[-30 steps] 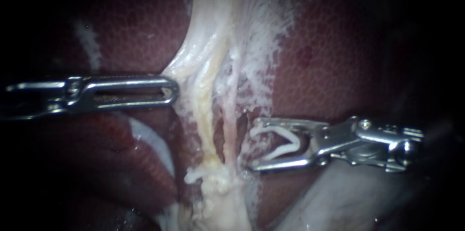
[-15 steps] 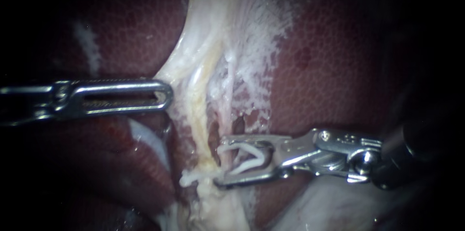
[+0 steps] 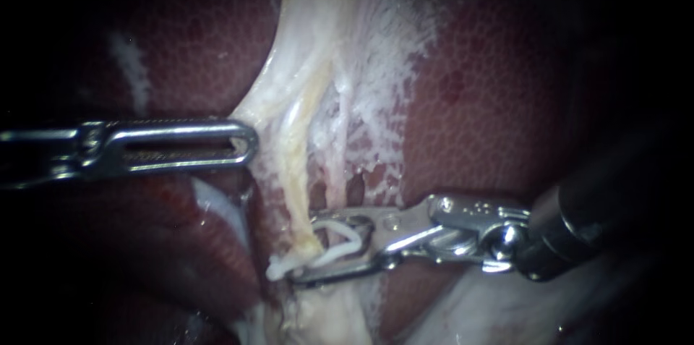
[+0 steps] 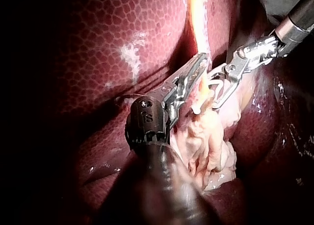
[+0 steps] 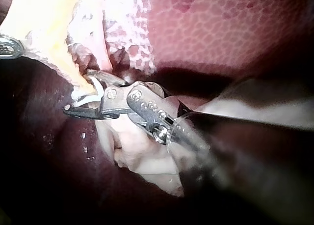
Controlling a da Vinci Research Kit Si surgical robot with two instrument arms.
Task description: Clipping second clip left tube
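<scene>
Endoscope view shows you the dark red liver (image 3: 491,99) filling the field on both sides, and down its middle runs a pale tissue sheet (image 3: 361,41), white and fibrous. Your left instrument (image 3: 247,144) comes in level from the left; its jaws lie pressed together and pinch the edge of this sheet, which is drawn to a point toward the tip. Your right instrument (image 3: 307,247) comes in from the right, lower down. Its jaws stand spread and carry between them an open white clip (image 3: 354,233), each jaw touching one leg of it. The left tube (image 3: 298,171), yellowish, runs down the sheet, and its lower end passes between these spread jaws. The right tube (image 3: 340,164), thinner and pinkish, lies just beside it and reaches the upper jaw. A second white piece (image 3: 278,269), which looks like a clip, sits at the bottom of the left tube, touching the lower jaw's tip. In the left wrist view the left instrument (image 4: 202,58) has its closed tip against the yellow tube, and the right instrument (image 4: 212,93) holds the clip just beside it. In the right wrist view the right instrument (image 5: 78,91) has the tube's end between the legs of the clip (image 5: 91,95).
</scene>
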